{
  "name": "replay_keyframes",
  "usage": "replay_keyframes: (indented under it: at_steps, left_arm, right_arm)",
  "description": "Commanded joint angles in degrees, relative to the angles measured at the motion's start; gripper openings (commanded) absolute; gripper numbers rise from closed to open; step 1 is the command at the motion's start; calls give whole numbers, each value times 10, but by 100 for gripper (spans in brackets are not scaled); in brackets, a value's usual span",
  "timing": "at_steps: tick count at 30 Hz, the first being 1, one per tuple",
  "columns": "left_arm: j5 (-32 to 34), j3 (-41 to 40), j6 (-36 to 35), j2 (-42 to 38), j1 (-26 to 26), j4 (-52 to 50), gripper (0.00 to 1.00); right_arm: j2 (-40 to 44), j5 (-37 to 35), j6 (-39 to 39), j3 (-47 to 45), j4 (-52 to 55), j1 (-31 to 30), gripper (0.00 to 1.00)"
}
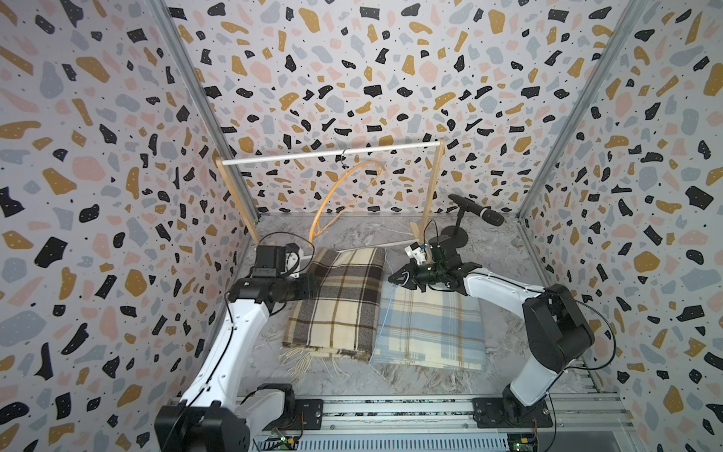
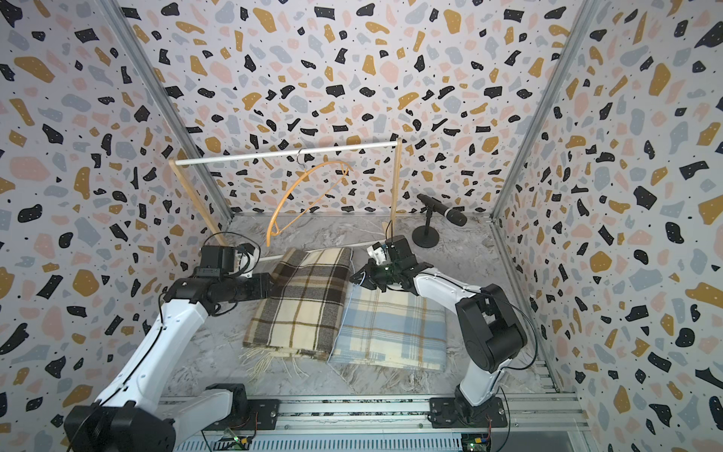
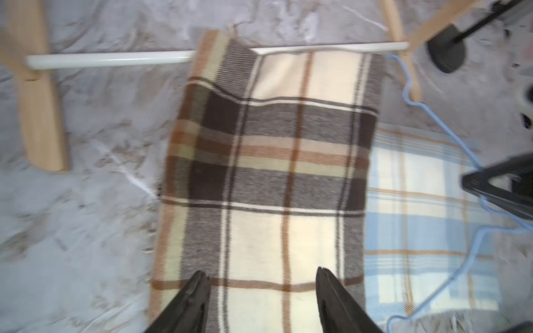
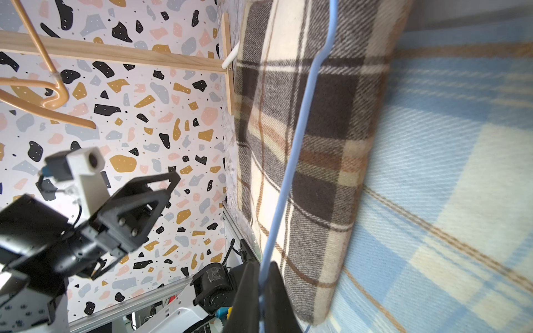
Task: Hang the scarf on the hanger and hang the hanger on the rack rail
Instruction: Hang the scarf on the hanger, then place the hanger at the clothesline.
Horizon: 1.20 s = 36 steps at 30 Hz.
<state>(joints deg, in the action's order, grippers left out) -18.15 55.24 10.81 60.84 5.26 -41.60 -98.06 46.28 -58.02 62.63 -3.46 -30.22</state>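
My left gripper [image 3: 261, 272] hovers, jaws apart and empty, above the brown plaid scarf [image 1: 340, 301] folded flat at centre-left. Just right, my right gripper [image 4: 261, 272] pinches the blue wire hanger [image 4: 289, 173] along the left edge of the blue plaid scarf [image 1: 430, 328].

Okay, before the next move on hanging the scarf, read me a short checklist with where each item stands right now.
1. Right gripper shut on the blue hanger: ok.
2. Left gripper open over the brown scarf: ok.
3. Scarf draped on the blue hanger: ok; brown scarf lies folded over its bar on the table.
4. Orange hanger hooked over the rod: ok.
5. Blue hanger clear of the blue scarf: cannot tell.
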Motion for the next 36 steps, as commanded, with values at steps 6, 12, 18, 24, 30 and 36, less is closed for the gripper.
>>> replay_keyframes:
  at_steps: [6,12,18,24,30,36]
  left_arm:
    - [-75,-121,149,-118,176,164,69]
    - [-38,-183,204,-90,274,319,73]
    - [-41,-174,205,19,319,420,73]
    - [-47,-154,191,105,336,464,68]
    - [-76,-146,199,156,343,495,45]
    - [-74,-153,197,147,343,495,11]
  right_arm:
    - [19,9,-1,18,10,2,0]
    - [22,5,0,18,15,2,0]
    - [27,4,1,17,21,2,0]
    - [35,1,-5,13,16,2,0]
    - [37,0,-8,8,12,2,0]
    - [41,-5,-4,5,9,2,1]
